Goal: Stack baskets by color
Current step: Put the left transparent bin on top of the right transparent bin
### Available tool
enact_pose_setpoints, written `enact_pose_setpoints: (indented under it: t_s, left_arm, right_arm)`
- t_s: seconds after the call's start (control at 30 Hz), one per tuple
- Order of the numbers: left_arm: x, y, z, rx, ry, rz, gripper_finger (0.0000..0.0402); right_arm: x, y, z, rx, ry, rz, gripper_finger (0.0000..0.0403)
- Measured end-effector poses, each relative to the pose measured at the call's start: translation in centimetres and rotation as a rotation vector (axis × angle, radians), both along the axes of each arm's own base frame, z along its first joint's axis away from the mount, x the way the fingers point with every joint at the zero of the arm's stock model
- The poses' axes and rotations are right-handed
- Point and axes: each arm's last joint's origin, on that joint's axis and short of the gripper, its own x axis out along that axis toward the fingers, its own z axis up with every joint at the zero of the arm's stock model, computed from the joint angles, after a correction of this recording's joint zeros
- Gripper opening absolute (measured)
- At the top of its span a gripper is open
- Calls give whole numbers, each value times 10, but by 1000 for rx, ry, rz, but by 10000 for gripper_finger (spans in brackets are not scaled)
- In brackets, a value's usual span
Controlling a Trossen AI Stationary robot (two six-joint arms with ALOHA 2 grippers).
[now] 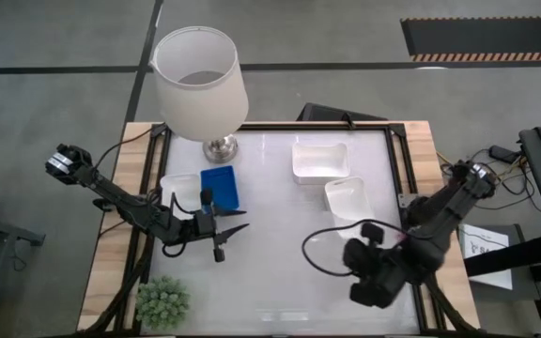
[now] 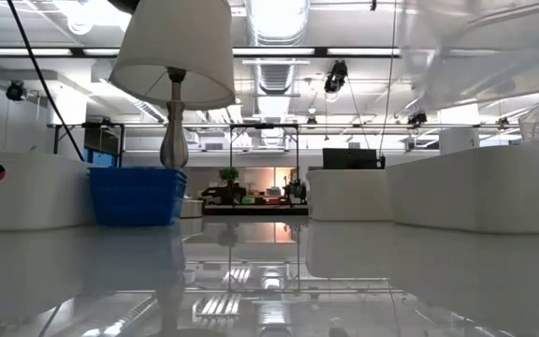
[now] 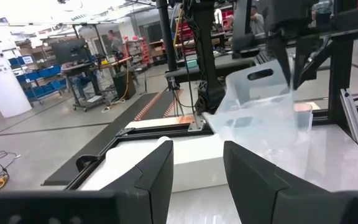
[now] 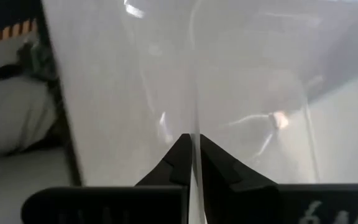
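Observation:
A translucent clear basket (image 3: 257, 115) hangs in the air over the table's right side, with my right gripper (image 4: 192, 160) shut on it; the low view shows it as a pale blur (image 2: 480, 51). A blue basket (image 1: 219, 186) and a white basket (image 1: 178, 188) rest on their bases side by side at the left. Two more white baskets (image 1: 319, 161) (image 1: 348, 199) sit right of centre. My left gripper (image 1: 233, 237) hovers open and level just near of the blue basket, nothing between its fingers (image 3: 160, 177). My right gripper pinches a thin wall of the clear basket (image 4: 194, 127) between its two fingers, the wall's edge running straight between the fingertips. The fingers slant down onto it from above. The basket hangs tilted below the gripper, lifted clear of the table.
A lamp with a white shade (image 1: 200, 80) stands on its metal foot (image 1: 220, 147) at the far left, right behind the blue basket. A small green plant (image 1: 163, 302) sits at the near left corner. Black frame rails (image 1: 404, 160) border the tabletop.

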Motion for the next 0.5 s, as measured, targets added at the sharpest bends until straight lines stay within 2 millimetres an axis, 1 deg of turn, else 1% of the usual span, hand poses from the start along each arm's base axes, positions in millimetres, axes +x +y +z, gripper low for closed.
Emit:
enact_pose_setpoints:
  t_s: [0.1,0.23,0.37,0.5]
  left_arm:
    - [0,0,0,-1,-1,0,125]
    - [0,0,0,-1,0,0,125]
    - [0,0,0,-1,0,0,125]
    - [0,0,0,-1,0,0,125]
  right_arm:
    - [-12,6,2,60,46,3,8]
    - [-25,13,2,91,100,-7,8]
    - [-38,21,-4,61,149,-39,8]
    - [-43,31,-9,36,138,-45,8]
